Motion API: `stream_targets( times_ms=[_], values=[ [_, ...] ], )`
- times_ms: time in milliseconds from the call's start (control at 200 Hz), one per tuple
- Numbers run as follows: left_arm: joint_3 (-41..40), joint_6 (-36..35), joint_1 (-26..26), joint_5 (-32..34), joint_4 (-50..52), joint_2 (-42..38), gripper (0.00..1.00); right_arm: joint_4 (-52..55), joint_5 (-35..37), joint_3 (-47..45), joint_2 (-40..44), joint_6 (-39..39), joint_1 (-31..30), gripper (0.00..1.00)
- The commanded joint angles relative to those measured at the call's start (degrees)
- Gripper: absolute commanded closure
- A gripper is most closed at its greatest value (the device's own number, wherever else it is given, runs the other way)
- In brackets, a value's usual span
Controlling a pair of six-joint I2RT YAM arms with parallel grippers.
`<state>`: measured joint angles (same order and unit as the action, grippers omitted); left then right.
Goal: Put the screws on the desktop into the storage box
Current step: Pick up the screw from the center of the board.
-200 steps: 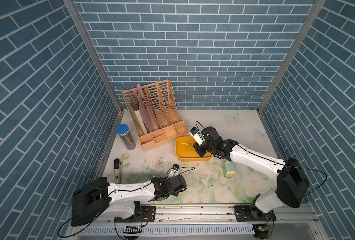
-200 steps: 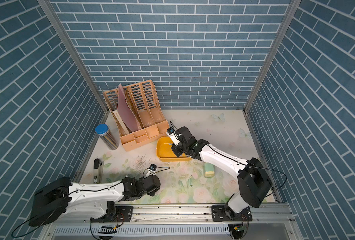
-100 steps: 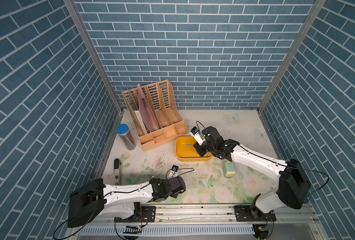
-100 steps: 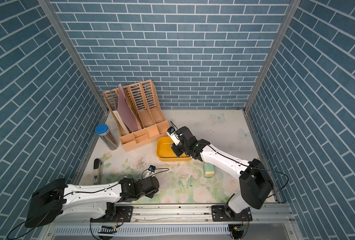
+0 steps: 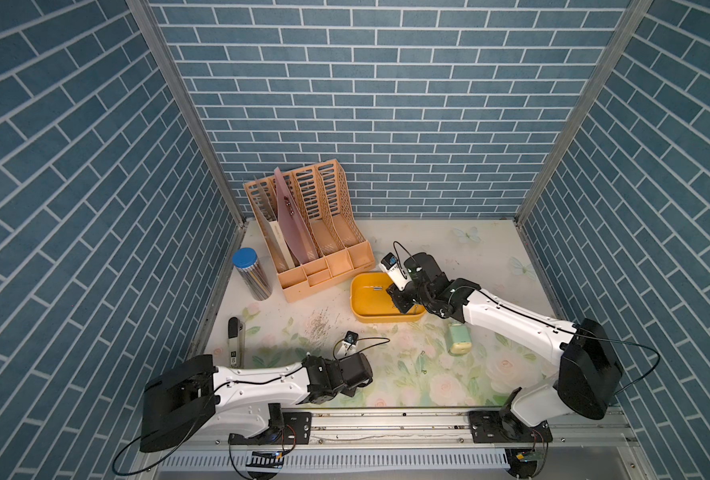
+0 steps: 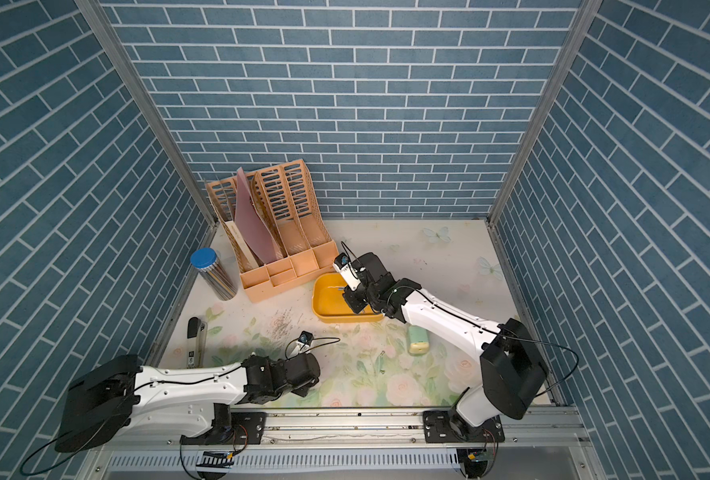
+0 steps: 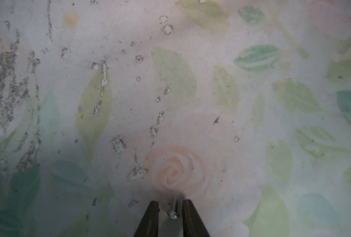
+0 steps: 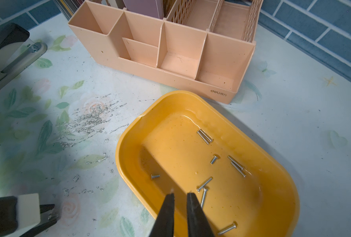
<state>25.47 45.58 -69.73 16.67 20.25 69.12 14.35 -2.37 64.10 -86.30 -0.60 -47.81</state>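
In the left wrist view my left gripper point(image 7: 170, 202) is low over the desktop point(image 7: 221, 115), open, its dark fingers either side of a small silvery screw point(image 7: 175, 207). The screw lies close to one finger, with a gap to the other. In both top views this gripper point(image 5: 354, 390) is near the front edge. My right gripper point(image 8: 180, 194) hangs over the yellow storage box point(image 8: 129, 143), open by a narrow gap with nothing between its fingers. Several screws point(image 8: 204, 136) lie inside the box. Thin screws point(image 5: 422, 362) lie on the desktop between the arms.
A peach file organizer point(image 5: 315, 241) stands behind the storage box point(image 5: 369, 295). A blue-lidded jar point(image 5: 251, 274) and a stapler point(image 5: 234, 340) are on the left. A pale green case point(image 5: 458, 338) lies under the right arm. Dark scuff marks point(image 5: 320, 326) streak the desktop.
The left gripper's jaws have narrowed around the screw on the desktop, and the left arm has shifted slightly. The right arm has not moved.
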Motion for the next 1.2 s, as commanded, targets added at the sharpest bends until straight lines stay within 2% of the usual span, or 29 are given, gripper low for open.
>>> stream_targets(
  times_ms=[0, 115, 205, 260, 325, 625, 845, 1060, 1195],
  values=[
    [-1.25, 0.09, -0.35, -1.34, 1.27, 0.34, 0.78, 0.14, -0.53, -0.64, 1.84, -0.1, 0.04, 0.83],
    [-1.43, -0.05, -0.29, -1.96, 1.27, -0.13, 0.82, 0.15, -0.75, -0.66, 1.93, -0.1, 0.02, 0.83],
    [-0.79, -0.59, -0.28, -1.98, 1.37, 0.39, 0.9, 0.11, -0.84, -0.8, 2.06, -0.1, 0.04, 0.84],
    [-0.61, -0.75, -0.31, -1.9, 1.28, 0.83, 0.91, 0.12, -0.71, -0.88, 2.19, -0.1, 0.01, 0.84],
    [-0.51, -1.05, -0.32, -1.75, 1.11, 1.19, 0.99, 0.13, -0.63, -0.82, 2.28, -0.1, 0.02, 0.83],
    [-0.17, -1.01, -0.26, 0.6, 0.24, -0.24, 1.0, 0.07, -0.7, -0.88, 2.01, -0.1, -0.06, 0.84],
    [3.38, -2.77, -0.34, 3.96, 0.16, 0.66, 1.0, -0.42, -1.07, -1.13, 2.37, -0.22, -0.09, 0.84],
    [9.67, -7.1, 0.59, 6.28, 0.56, 2.34, 1.0, -0.65, 0.83, -1.33, 2.35, -0.61, -0.09, 0.84],
    [14.53, -13.25, 5.14, 5.25, -0.56, 2.96, 1.0, -1.29, 3.38, -2.29, 3.53, -1.28, 0.08, 0.84]
  ],
)
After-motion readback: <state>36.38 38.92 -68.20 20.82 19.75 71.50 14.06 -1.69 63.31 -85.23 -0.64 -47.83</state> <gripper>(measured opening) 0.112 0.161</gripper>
